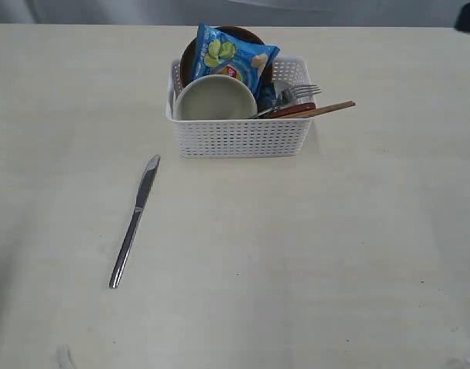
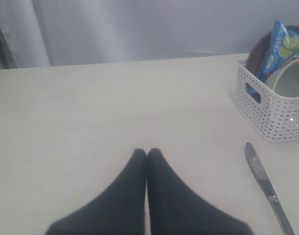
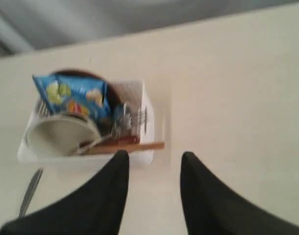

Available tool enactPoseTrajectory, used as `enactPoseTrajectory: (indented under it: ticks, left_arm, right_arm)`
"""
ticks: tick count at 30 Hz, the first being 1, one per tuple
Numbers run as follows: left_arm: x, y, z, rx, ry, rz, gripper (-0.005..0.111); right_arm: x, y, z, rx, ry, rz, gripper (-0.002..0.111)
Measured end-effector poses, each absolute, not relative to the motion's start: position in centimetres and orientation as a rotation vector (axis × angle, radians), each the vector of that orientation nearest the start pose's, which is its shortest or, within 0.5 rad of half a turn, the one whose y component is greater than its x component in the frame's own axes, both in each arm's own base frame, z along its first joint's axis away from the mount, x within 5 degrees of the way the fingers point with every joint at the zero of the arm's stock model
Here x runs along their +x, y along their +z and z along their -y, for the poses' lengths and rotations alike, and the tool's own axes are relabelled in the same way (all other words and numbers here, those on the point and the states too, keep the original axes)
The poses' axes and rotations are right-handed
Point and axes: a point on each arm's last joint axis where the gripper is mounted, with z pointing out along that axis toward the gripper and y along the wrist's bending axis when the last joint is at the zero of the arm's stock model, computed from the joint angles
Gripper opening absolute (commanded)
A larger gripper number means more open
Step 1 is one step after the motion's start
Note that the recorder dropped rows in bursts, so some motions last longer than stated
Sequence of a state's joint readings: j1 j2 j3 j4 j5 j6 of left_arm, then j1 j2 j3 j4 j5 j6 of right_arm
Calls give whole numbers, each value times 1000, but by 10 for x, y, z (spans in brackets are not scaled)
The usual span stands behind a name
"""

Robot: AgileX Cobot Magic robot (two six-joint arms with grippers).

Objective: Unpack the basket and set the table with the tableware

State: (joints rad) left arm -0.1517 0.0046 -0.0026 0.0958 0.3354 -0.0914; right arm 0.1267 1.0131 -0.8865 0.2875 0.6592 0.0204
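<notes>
A: Upper centre, exterior view — loaded white perforated plastic basket (image 1: 242, 138); lower left, steel knife (image 1: 135, 223) flat on pale beige table (image 1: 358, 254). Risk?

B: Reaching in with empty, parted right gripper (image 3: 155, 155) could snag protruding wooden chopsticks (image 1: 327, 109) — dragging the basket. Clenched on nothing: left gripper (image 2: 147, 152). Open tabletop in front and beside; back edge close behind.

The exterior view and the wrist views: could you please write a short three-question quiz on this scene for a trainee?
1. True or false: the long steel knife lies inside the white perforated plastic basket.
2. On the right gripper, the fingers stand: A) pressed together, B) apart.
3. Which thin items jut out past the basket's wall?
Key: 1 false; 2 B; 3 the brown wooden chopsticks.
</notes>
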Motion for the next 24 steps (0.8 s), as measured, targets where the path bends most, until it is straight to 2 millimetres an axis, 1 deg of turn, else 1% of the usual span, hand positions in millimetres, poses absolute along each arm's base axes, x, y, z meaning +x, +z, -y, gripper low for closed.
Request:
enactPoseTrajectory:
  ticks: [2, 4, 7, 8, 9, 11, 12, 13, 16, 18, 20, 22, 24]
  left_arm:
    - [54, 184, 5, 115, -79, -1817, 0]
    - [54, 184, 5, 115, -79, -1817, 0]
    - [54, 184, 5, 115, -79, -1817, 0]
    - [54, 184, 5, 115, -79, -1817, 0]
    - [54, 184, 5, 115, -79, -1817, 0]
    - [54, 184, 5, 115, -79, -1817, 0]
    - [54, 184, 5, 115, -79, -1817, 0]
    - [54, 184, 5, 115, -79, -1817, 0]
    - [54, 184, 5, 115, -79, -1817, 0]
    - [54, 184, 5, 115, -79, -1817, 0]
    - [54, 184, 5, 115, -79, -1817, 0]
    - [54, 184, 5, 115, -79, -1817, 0]
    - [54, 184, 5, 115, -79, -1817, 0]
  right_arm:
    - [222, 334, -52, -55, 459, -2408, 40]
    - [243, 328, -66, -246, 544, -2511, 40]
    - [268, 322, -90, -618, 614, -2488, 40]
    - [275, 317, -100, -729, 618, -2468, 41]
    - [281, 313, -111, -860, 596, -2428, 45]
    - [290, 304, -132, -1096, 480, -2357, 56]
    - [293, 300, -139, -1173, 415, -2339, 61]
    - [297, 294, -149, -1261, 317, -2319, 63]
    - [309, 277, -169, -1444, 9, -2280, 60]
    - [316, 265, -182, -1581, -193, -2220, 58]
    - [319, 255, -193, -1721, -390, -2125, 58]
    - [321, 249, -201, -1827, -536, -2023, 58]
    - [321, 243, -209, -1894, -614, -1944, 58]
